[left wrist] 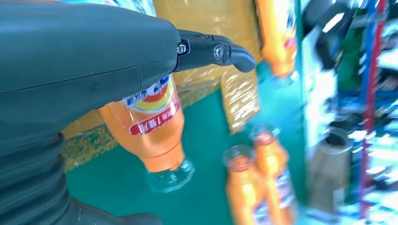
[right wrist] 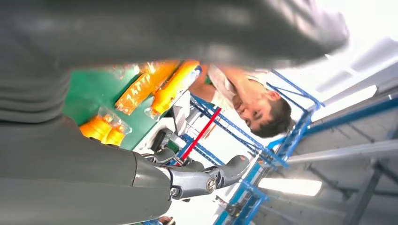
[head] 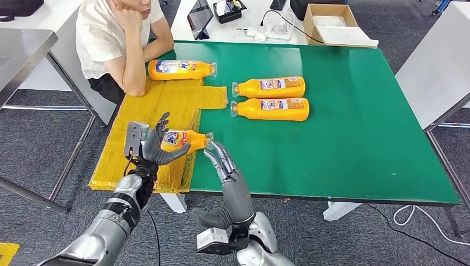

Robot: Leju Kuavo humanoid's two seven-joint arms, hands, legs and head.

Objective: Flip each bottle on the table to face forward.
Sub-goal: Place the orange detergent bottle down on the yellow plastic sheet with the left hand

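We see four orange bottles lying on their sides on the green table (head: pixel 354 138). The nearest bottle (head: pixel 185 141) lies at the front left, partly on the yellow sheet (head: pixel 172 102) taped over that corner, its clear cap pointing right and its blue and red label facing up. Our left hand (head: pixel 151 145) is open at the base end of this bottle, fingers stretched out and thumb reaching along the front side; in the left wrist view the same bottle (left wrist: pixel 152 124) sits right under the hand (left wrist: pixel 84 56), label and clear cap visible. Our right hand (head: pixel 227 174) is raised with its fingers stretched out and apart, fingertips well above the bottle's cap; it holds nothing, and it does not touch the cap.

A second bottle (head: pixel 182 70) lies at the far left edge of the yellow sheet, cap to the right. Two more bottles lie side by side near the table's middle, caps to the left: the farther one (head: pixel 270 87) and the nearer one (head: pixel 270 109).

A person in a white shirt (head: pixel 111 33) sits at the far left corner, one forearm resting on the table edge. A cardboard box (head: pixel 335 25) sits beyond the table.
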